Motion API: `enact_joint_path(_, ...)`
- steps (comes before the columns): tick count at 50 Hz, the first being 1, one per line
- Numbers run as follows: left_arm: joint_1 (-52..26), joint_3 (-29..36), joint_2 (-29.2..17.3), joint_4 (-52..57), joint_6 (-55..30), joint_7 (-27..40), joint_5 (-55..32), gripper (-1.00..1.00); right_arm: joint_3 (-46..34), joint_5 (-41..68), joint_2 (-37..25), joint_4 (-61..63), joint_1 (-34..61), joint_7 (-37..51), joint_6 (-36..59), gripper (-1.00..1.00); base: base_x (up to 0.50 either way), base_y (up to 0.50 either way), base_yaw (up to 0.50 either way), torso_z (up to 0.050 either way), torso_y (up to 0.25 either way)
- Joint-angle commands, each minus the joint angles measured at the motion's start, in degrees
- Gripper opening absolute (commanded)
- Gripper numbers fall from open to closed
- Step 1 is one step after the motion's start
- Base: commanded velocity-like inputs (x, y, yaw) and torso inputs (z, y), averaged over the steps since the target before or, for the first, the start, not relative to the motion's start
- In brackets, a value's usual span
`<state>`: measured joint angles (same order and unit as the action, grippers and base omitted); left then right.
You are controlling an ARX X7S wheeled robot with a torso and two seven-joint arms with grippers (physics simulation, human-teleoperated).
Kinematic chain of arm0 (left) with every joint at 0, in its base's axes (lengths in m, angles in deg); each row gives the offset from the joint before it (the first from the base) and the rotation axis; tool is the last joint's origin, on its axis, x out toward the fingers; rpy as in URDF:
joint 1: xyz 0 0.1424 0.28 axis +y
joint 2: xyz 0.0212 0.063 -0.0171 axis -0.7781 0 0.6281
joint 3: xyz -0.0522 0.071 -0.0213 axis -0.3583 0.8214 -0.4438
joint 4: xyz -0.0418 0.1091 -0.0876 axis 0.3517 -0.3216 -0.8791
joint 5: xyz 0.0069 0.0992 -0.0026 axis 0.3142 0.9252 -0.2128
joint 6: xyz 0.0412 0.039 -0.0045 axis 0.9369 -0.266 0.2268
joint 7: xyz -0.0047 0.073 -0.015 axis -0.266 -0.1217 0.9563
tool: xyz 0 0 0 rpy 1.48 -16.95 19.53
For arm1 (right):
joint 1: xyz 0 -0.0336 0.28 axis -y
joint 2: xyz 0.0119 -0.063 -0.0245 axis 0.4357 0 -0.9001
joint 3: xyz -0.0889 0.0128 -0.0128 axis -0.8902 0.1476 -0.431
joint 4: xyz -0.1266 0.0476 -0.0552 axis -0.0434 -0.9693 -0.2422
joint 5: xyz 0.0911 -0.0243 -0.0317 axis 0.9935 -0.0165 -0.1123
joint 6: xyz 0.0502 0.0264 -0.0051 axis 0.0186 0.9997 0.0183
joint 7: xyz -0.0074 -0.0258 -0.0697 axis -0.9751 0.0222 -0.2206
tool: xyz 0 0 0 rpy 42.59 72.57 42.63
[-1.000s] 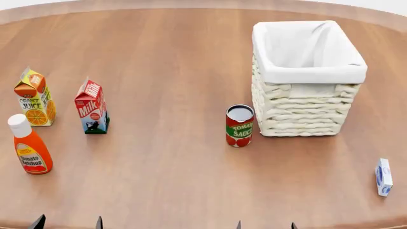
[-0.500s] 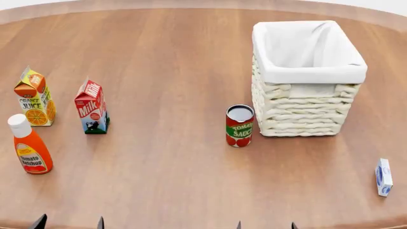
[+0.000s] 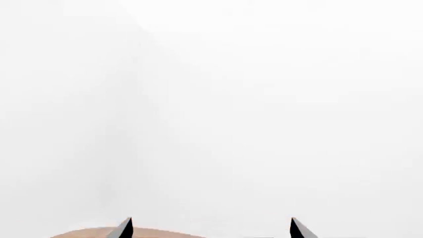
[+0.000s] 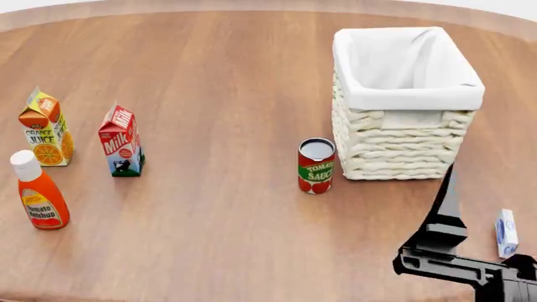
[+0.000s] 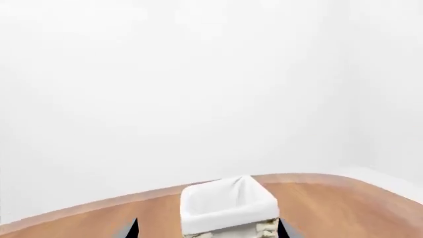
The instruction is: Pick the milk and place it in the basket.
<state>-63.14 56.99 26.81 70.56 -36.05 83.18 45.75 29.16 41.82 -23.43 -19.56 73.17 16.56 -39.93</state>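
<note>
The milk [image 4: 122,141] stands upright at the table's left, a gable-top carton with a red top and white and blue sides. The basket [image 4: 403,148], woven wicker with a white liner, stands at the back right and looks empty. It also shows in the right wrist view [image 5: 228,218]. My right gripper [image 4: 451,179] is raised at the front right, just in front of the basket and far from the milk. Its tips stand wide apart in the right wrist view [image 5: 207,229], open and empty. My left gripper [image 3: 210,229] is open and empty, and out of the head view.
An orange juice carton [image 4: 44,129] and a ketchup bottle [image 4: 38,195] stand left of the milk. A tomato sauce can [image 4: 316,165] stands just left of the basket. A small white-and-blue box [image 4: 505,233] stands at the right edge, beside my right arm.
My right arm has risen into the head view at the lower right. The left gripper's tips have left the head view's bottom edge. No object has moved.
</note>
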Motion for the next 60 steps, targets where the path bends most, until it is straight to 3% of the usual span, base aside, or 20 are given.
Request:
enact_joint_path(1, -26.1, -15.1, -39.3, 30.6, -29.1, 34.5, -65.5, 1.0, 32.1, 31.1, -10.7, 19.0, 1.5, 3.4, 17.0, 1.0, 0.0, 0.0, 0.0, 0.0, 0.0)
enact_joint_path(2, -24.9, -16.9, -39.9, 30.7, -29.3, 34.4, -70.6, 1.0, 33.2, 31.9, -10.9, 19.3, 0.8, 3.5, 16.9, 1.0, 0.0, 0.0, 0.0, 0.0, 0.0)
enact_joint_path(8, -17.4, -32.6, -41.4, 32.3, -33.3, 34.9, -77.9, 1.0, 39.6, 31.9, -10.0, 20.9, -5.4, 0.4, 14.7, 1.0, 0.0, 0.0, 0.0, 0.0, 0.0)
enact_joint_path(11, -16.1, -35.2, -40.2, 32.8, -34.7, 35.4, -77.7, 1.0, 42.2, 34.0, -10.3, 20.9, -6.6, 0.7, 13.9, 1.0, 0.0, 0.0, 0.0, 0.0, 0.0)
enact_joint_path(24, -14.9, -34.7, -37.2, 34.0, -36.7, 34.9, -74.0, 1.0, 43.0, 33.1, -10.7, 21.9, -9.2, 0.6, 11.7, 1.0, 0.0, 0.0, 0.0, 0.0, 0.0)
enact_joint_path(37, -12.5, -37.1, -34.1, 35.1, -38.9, 33.2, -72.5, 1.0, 38.9, 30.7, -12.3, 22.0, -12.1, 1.6, 8.4, 1.0, 0.0, 0.48, 0.0, 0.0, 0.0)
enact_joint_path(46, -13.3, -35.8, -34.2, 34.6, -38.7, 33.1, -72.5, 1.0, 37.0, 29.6, -12.5, 21.5, -12.9, 2.2, 6.8, 1.0, 0.0, 0.5, 0.0, 0.0, 0.0)
enact_joint_path(60, -13.5, -35.4, -33.8, 34.7, -38.8, 32.9, -72.7, 1.0, 35.8, 26.7, -12.9, 21.3, -13.8, 3.3, 5.2, 1.0, 0.0, 0.01, 0.0, 0.0, 0.0)
